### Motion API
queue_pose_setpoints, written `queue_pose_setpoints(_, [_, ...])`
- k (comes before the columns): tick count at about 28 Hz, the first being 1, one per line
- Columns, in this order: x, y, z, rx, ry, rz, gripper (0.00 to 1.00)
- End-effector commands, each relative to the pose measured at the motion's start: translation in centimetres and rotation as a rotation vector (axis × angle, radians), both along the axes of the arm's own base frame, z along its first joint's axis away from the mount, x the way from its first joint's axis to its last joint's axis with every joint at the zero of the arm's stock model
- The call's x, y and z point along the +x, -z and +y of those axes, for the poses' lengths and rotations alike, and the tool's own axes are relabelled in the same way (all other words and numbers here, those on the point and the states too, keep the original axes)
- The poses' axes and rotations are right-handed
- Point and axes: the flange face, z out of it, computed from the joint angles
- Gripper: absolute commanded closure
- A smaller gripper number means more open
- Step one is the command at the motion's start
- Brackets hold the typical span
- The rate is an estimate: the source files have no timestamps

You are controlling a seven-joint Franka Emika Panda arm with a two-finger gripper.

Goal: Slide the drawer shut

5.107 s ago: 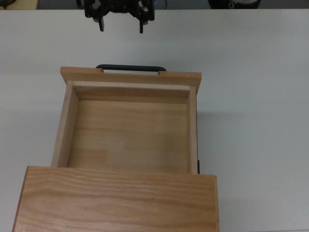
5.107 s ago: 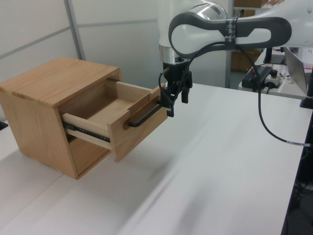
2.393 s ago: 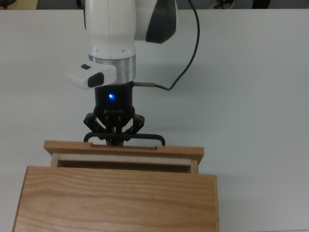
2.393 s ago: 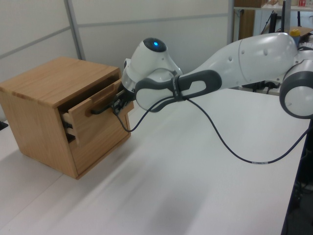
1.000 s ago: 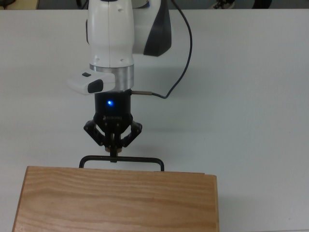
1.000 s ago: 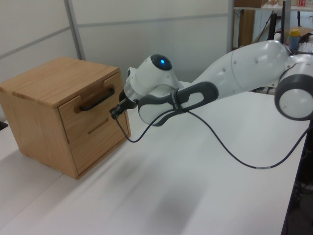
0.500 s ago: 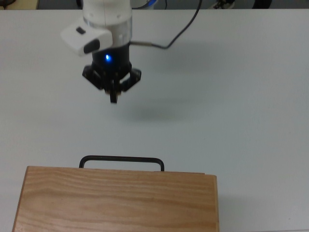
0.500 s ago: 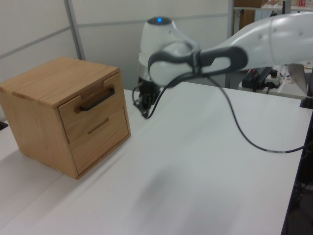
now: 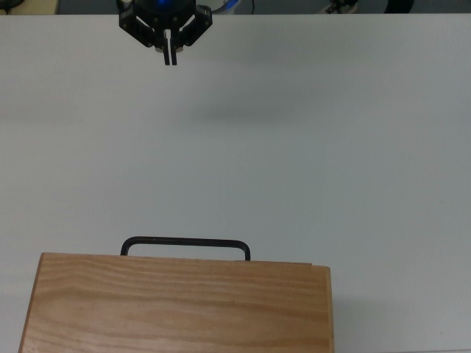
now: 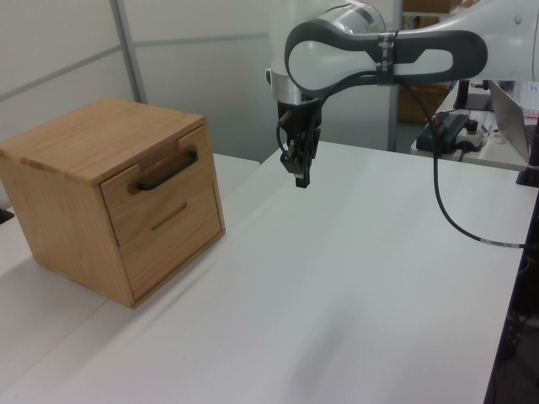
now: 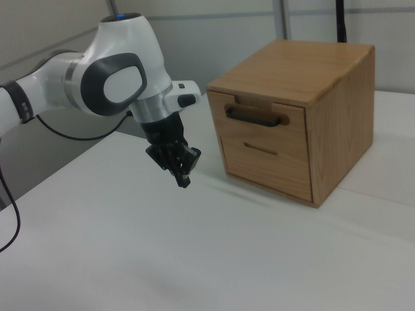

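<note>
drawer (image 10: 164, 195): we see it fully in, front flush with the cabinet (image 10: 76, 143) | handle (image 9: 185, 243): untouched | gripper (image 10: 301, 178): we find it above the desk (image 10: 354, 286), well apart from the drawer | fingers (image 9: 171, 53): narrow, slightly apart, holding nothing

White table (image 10: 354, 278), wooden cabinet (image 10: 76, 151) directly on it near one edge.

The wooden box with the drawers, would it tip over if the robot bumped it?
Probably not: the light wooden cabinet looks squat, resting flat on the white table. It would likelier slide. Its closed drawer probably stays in.
</note>
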Motion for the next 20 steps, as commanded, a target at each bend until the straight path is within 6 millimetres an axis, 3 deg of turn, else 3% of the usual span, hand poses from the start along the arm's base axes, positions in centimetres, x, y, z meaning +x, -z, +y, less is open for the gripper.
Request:
queue_pose_setpoints(1, [-0.76,0.67,-0.3,-0.02,-0.024,0.025,0.0])
queue_pose_setpoints(20, [-0.87,1.05,-0.53,-0.042,-0.044,0.052,0.0])
